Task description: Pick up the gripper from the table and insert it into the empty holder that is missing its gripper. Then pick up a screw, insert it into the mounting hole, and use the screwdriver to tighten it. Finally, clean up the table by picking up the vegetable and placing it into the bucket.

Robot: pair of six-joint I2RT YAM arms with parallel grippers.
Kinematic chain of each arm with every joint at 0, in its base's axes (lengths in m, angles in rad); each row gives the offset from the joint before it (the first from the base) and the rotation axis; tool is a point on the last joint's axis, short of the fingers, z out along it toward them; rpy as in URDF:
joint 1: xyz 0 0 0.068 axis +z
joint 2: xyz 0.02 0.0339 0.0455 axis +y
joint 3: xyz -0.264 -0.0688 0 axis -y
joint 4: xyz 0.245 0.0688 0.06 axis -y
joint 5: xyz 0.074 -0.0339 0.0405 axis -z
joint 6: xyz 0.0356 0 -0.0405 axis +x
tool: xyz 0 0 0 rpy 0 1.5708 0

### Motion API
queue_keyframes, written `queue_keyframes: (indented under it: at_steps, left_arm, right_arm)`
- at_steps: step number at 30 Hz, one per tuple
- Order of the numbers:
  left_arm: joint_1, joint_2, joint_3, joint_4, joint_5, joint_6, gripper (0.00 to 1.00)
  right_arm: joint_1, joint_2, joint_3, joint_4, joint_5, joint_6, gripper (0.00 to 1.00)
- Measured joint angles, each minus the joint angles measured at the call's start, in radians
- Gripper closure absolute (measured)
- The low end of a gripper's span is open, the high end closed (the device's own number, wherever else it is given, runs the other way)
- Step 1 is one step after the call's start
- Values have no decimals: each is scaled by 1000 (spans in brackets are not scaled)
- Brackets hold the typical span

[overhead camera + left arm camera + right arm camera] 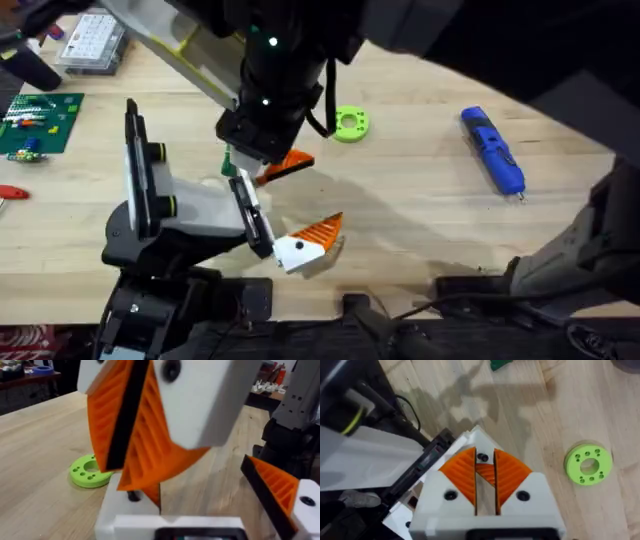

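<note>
The right end effector [262, 148] hangs over the middle of the tabletop [420, 215], reaching in from above. Its white fingers are drawn almost together. In the right wrist view [485, 455] the two orange ribbed pads [462, 472] leave a narrow slit between them, and a sliver of orange shows in the slit. It is clamped on the gripper [291, 165], whose dark-orange wedge sticks out sideways from under the fingers in the overhead view.

In the left wrist view the same end effector [131, 425] looms large and tilted. The dark-orange tip of the gripper [150, 494] pokes out below the pads, beside a white block with a black hole.

The gripper is held off the tabletop, just beside the far end of the black rail on the holder [205, 205]. Whether it touches the rail cannot be told. At the rail's near end sits the white-striped orange wedge [315, 236] on its white base (the left wrist view shows it too [272, 485], off to one side).

The left end effector [170, 527] shows as a white block at the edge of its own view, and whether it is released or clenched cannot be told.

A green disc [350, 123] lies near the right end effector. The screwdriver [492, 150] lies flat on the tabletop well apart from all this, on the robot's right.
</note>
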Motion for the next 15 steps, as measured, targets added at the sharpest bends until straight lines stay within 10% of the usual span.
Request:
queue_keyframes:
  at_steps: [15]
  left_arm:
    - [0, 0, 0, 0, 0, 0, 14]
  right_arm:
    - [0, 24, 0, -6, 0, 0, 997]
